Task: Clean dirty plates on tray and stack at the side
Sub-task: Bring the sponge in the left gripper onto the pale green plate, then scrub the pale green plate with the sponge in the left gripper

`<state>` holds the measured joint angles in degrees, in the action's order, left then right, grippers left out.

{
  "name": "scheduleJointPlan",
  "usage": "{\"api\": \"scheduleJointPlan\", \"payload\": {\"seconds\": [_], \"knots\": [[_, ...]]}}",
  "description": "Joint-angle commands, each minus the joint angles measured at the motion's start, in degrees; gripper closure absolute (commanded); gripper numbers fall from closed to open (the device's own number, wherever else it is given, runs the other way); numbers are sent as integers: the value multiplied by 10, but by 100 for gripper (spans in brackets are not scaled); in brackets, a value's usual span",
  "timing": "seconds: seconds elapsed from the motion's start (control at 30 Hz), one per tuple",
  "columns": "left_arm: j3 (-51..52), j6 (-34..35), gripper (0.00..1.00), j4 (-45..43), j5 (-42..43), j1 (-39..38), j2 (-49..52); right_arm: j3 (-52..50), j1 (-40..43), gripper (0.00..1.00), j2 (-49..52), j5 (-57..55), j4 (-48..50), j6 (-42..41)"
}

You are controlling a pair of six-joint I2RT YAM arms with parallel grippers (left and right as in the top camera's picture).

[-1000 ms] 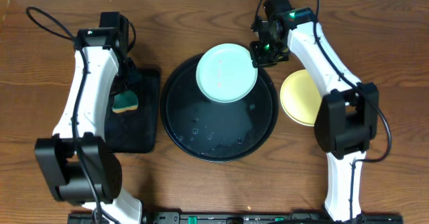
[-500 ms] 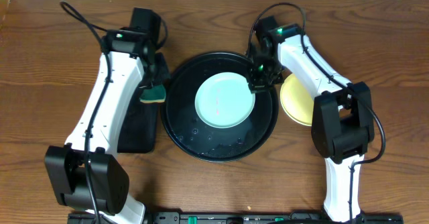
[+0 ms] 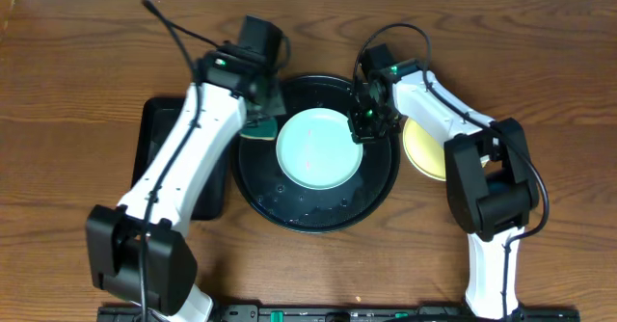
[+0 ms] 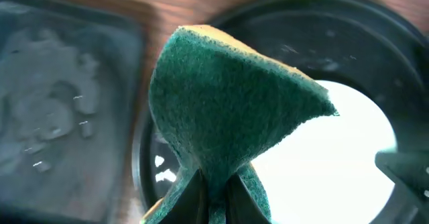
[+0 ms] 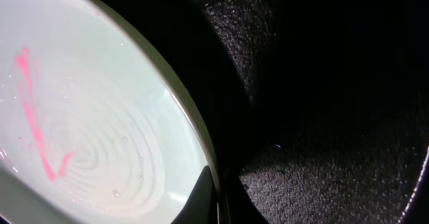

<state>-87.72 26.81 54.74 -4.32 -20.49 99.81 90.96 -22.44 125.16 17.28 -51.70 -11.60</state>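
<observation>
Mid-wash at the two-arm station: a pale mint-blue round plastic plate [image 3: 316, 150] lies flat in the middle of the large round glossy black tray [image 3: 289, 211]. It carries a pink streak [image 5: 30, 110] across its face, so by the look of it this plate has not yet been scrubbed.

The right gripper [image 5: 218, 198] has its jaws clamped on the plate's right-hand rim, apparently to steady it. The left gripper [image 4: 216, 196] has its jaws pinched together on a green-and-yellow sponge [image 4: 228, 110], which hangs over the tray's left edge just beside the plate. The sponge does not touch the plate.

To the right of the tray, a pale yellow round plastic plate [image 3: 422, 153] rests on the brown wooden table [image 3: 77, 62], partly hidden under the right arm. No marks show on it from overhead, and it appears to be the first plate set aside at the stacking spot. Only these two plates are in view; a third cannot be seen.

A smaller rectangular black tray [image 3: 188, 182] sits left of the round one. Droplets [image 3: 308, 204] glisten on the round tray's near floor.

Judged from this, one plate looks finished. The mint-blue plate needs wiping and then a move onto the yellow one.
</observation>
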Motion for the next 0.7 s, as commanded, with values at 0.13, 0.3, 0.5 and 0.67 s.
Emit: {"api": "scheduleJointPlan", "payload": {"seconds": [0.13,0.3,0.5,0.67], "knots": [[28,-39,93,-32,23,-58,67,-21,-18,99,12,14,5,-17],[28,-68,93,-43,29,-76,114,-21,-18,99,12,14,6,-17],[28,-77,93,-52,72,-77,156,-21,-18,99,12,14,6,-17],[28,-44,93,-54,85,-79,176,-21,-18,99,12,14,6,-17]]}}
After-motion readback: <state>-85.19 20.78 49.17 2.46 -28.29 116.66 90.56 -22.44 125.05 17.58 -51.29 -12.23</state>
